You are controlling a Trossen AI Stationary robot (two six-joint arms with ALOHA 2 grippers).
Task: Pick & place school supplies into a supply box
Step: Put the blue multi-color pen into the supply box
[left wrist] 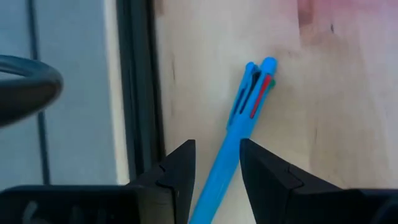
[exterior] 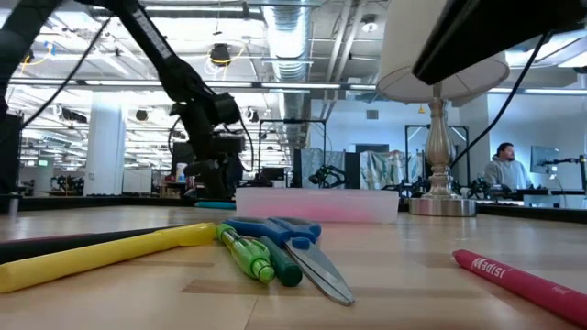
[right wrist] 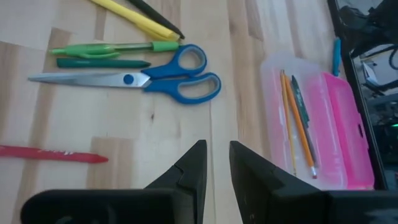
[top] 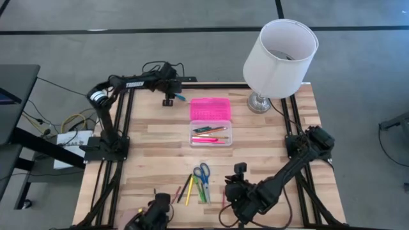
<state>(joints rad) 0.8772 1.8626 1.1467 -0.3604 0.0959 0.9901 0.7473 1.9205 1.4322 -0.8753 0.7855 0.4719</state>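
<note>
Wooden table (top: 160,153) with a white lamp (top: 279,57) at its far right corner. Mid-table the supply box (top: 210,122) lies open, pink lid (top: 210,108) flat behind the clear base, a few pencils inside. Left gripper (top: 169,100) is down at the far edge, fingers apart either side of a blue pen (left wrist: 245,118) (not clamped). Right gripper (top: 238,172) hovers near the front, fingers slightly apart, holding nothing. Scissors (top: 202,174) and loose pens (top: 190,190) lie just beside it

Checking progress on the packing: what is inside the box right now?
The box lies open and holds several pens or pencils: orange, dark green and red ones show. Its walls may hide more; an exact count is unclear.
</note>
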